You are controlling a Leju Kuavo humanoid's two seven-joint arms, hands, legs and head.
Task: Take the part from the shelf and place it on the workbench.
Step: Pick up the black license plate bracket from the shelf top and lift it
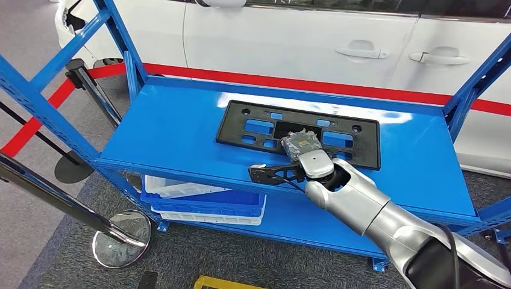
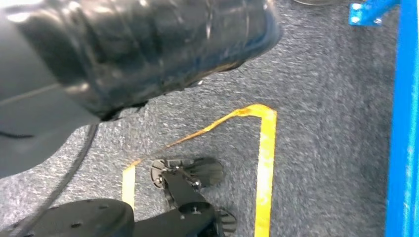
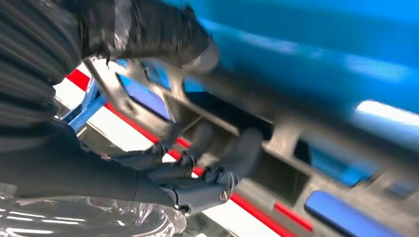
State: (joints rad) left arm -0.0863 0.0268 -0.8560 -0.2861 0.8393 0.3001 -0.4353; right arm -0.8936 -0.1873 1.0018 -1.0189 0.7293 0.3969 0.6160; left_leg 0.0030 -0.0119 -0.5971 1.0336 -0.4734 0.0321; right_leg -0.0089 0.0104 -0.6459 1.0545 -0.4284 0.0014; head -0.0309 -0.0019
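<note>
Robot hand (image 1: 301, 158) on the right is at the black plate (image 1: 298, 132); its grip cannot be told.
Plate looks light, stiff, at the top of the shelf (image 1: 175, 129): near edge is the place to hold it.

Bare shelf top (image 1: 175, 129) around part (image 1: 253, 129)

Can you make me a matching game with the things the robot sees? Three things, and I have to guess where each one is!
Things:
1. black plastic part
2. white and blue trays
3. white car

Places:
A. behind the shelf
B. on the lower shelf
C. at the top blue shelf, by the right hand

Pairs: 1-C, 2-B, 3-A
</note>
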